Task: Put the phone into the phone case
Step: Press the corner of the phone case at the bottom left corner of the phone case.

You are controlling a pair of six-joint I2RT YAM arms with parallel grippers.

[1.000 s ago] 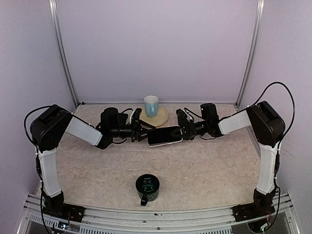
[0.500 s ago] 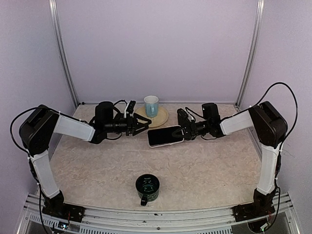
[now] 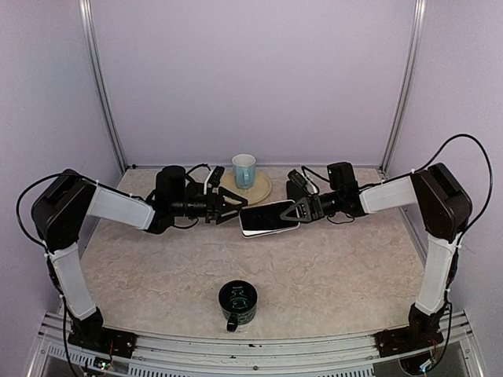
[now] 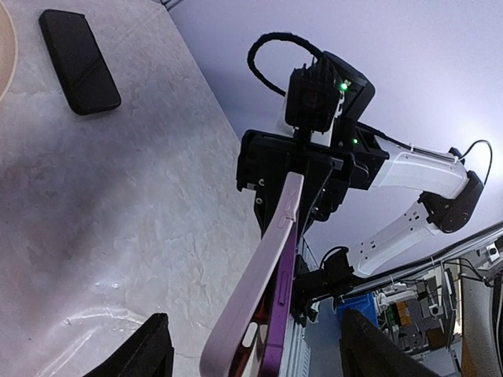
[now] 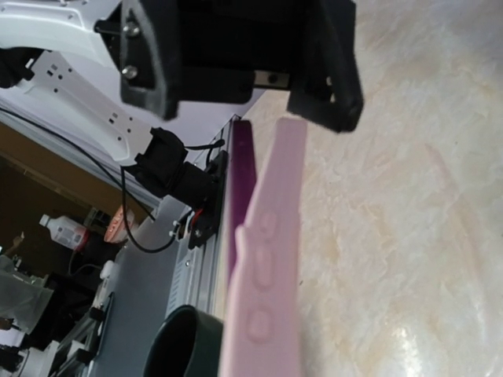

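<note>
The phone point(image 3: 269, 217), purple-edged and pressed against a pink phone case point(image 4: 259, 290), is held off the table at the centre of the top view. The right gripper point(image 3: 293, 210) is clamped on its right end. The left gripper point(image 3: 234, 206) stands spread around its left end, fingers point(image 4: 141, 353) clear of it. A black slab point(image 4: 78, 59) lies on the table in the upper left of the left wrist view.

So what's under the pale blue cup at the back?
A round tan plate lies under the cup. Its rim shows around the cup's base, but the patch directly beneath the cup is covered.
</note>
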